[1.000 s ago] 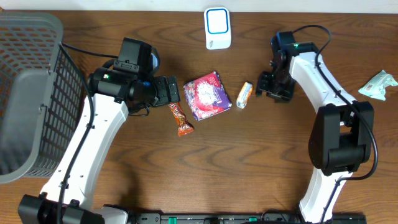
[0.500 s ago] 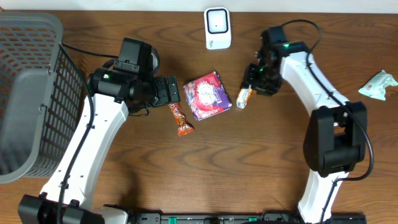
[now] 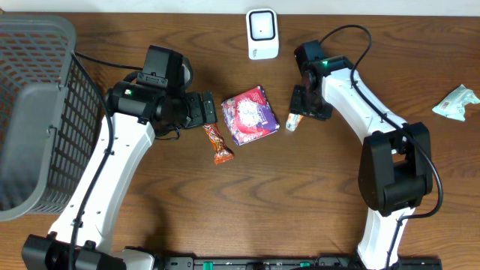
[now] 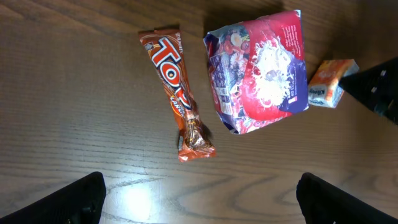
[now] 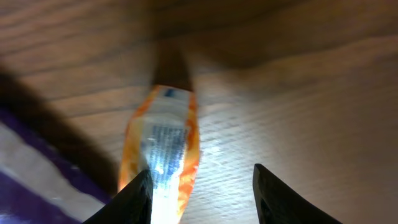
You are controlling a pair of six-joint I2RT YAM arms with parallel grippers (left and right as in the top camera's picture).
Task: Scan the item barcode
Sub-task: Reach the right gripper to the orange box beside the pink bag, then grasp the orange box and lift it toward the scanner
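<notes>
Now right fingers [image 5: 134, 202] parted over orange packet [image 5: 163, 146], not gripping; left fingers [image 4: 81, 199] spread wide.

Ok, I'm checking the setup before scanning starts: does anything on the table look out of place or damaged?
Nothing is spilled or broken. Only the crumpled greenish packet stands out: it lies alone near the table edge on the right, far from the purple bag.

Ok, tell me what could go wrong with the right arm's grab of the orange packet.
The orange packet lies off-centre, at one finger of the right end effector, so closing may clip its edge or push it away. The purple snack bag lies close beside it; a finger could snag that.
</notes>
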